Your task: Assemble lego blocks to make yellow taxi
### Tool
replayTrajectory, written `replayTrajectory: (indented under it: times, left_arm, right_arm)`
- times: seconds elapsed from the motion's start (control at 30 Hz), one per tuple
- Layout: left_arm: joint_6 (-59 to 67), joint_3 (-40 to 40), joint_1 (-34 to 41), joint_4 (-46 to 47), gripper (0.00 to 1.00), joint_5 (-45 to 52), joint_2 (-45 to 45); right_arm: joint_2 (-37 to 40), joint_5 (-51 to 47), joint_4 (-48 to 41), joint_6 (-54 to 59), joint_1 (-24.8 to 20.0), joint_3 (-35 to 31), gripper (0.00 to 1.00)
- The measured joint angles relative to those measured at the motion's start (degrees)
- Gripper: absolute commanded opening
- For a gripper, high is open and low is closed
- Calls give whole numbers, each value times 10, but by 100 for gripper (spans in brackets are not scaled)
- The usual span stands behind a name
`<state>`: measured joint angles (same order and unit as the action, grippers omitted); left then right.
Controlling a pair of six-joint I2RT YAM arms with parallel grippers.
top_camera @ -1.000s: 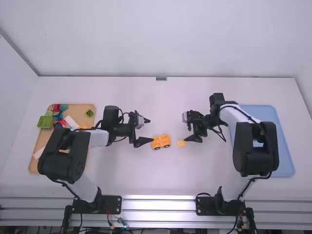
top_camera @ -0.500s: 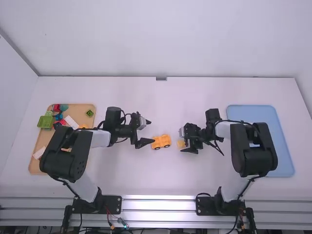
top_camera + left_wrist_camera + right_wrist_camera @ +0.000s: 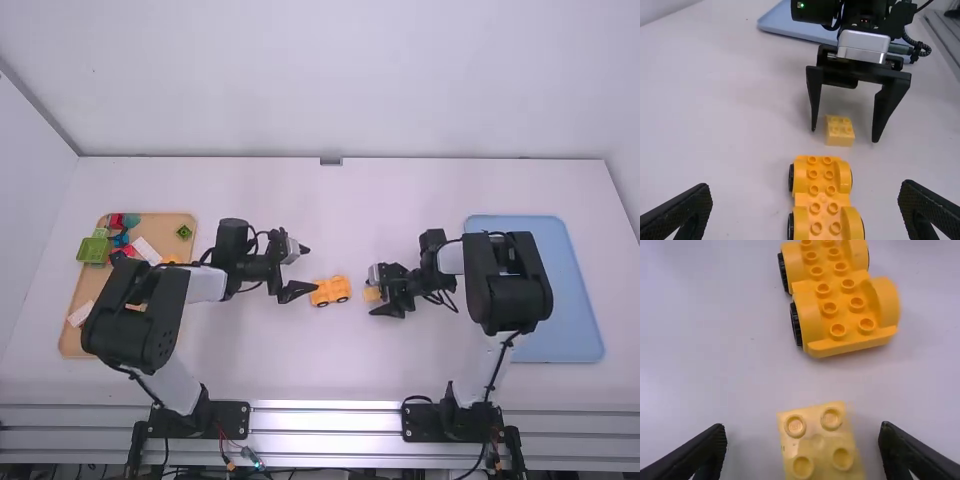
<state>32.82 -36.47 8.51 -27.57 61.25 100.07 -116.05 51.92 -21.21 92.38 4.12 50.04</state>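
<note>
Block point(image 3: 815, 440), pale yellow, is sitting on the white table point(image 3: 330, 370) between the fingers of the right gripper point(image 3: 378, 292) — they're standing parted — while the wheeled yellow base point(image 3: 330, 291) is resting near the left gripper point(image 3: 310, 268), also gaping.

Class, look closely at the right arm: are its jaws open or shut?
Open. The jaws stand apart, with the small yellow block between them and a gap on each side.
</note>
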Motion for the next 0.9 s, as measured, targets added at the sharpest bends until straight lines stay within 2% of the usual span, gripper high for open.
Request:
replayTrajectory:
  times: [0.07,0.2,0.53,0.9]
  left_arm:
    - [-1,0,0,0,99,0,0]
    - [-2,0,0,0,99,0,0]
    - [-3,0,0,4,99,0,0]
    - [-3,0,0,7,99,0,0]
  right_arm:
    - [0,0,1,4,0,0,62]
    - [0,-3,1,8,0,0,53]
    - [0,-14,1,9,-2,0,52]
    - [0,-3,0,8,-38,0,50]
